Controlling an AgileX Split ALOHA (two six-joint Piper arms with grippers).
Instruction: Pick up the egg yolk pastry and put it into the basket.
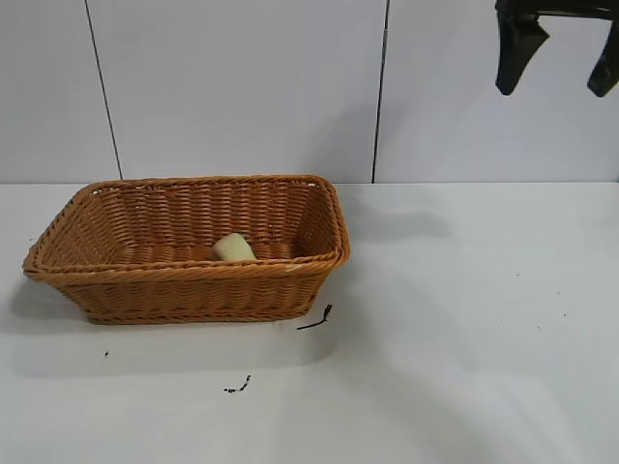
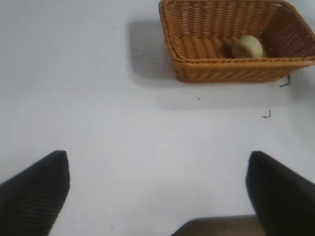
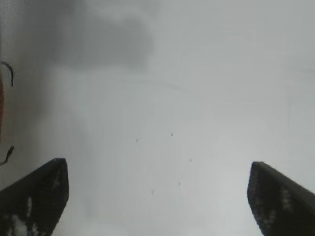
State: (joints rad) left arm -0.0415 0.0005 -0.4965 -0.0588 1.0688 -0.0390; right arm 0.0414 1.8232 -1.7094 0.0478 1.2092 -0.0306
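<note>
The egg yolk pastry [image 1: 233, 248] is a small pale yellow-green puck lying inside the orange-brown wicker basket [image 1: 116, 275], near its front wall. It also shows in the left wrist view [image 2: 247, 46], inside the basket [image 2: 206, 69]. My right gripper [image 1: 558, 60] is open and empty, high at the upper right, far from the basket; in its wrist view [image 3: 158, 167] the jaws stand wide apart over bare table. My left gripper [image 2: 157, 160] is open and empty, well back from the basket; it is out of the exterior view.
The basket stands on a white table [image 1: 464, 319] at the left. Small dark scraps lie by its front right corner [image 1: 315, 319] and in front of it [image 1: 238, 387]. A panelled wall [image 1: 242, 87] stands behind.
</note>
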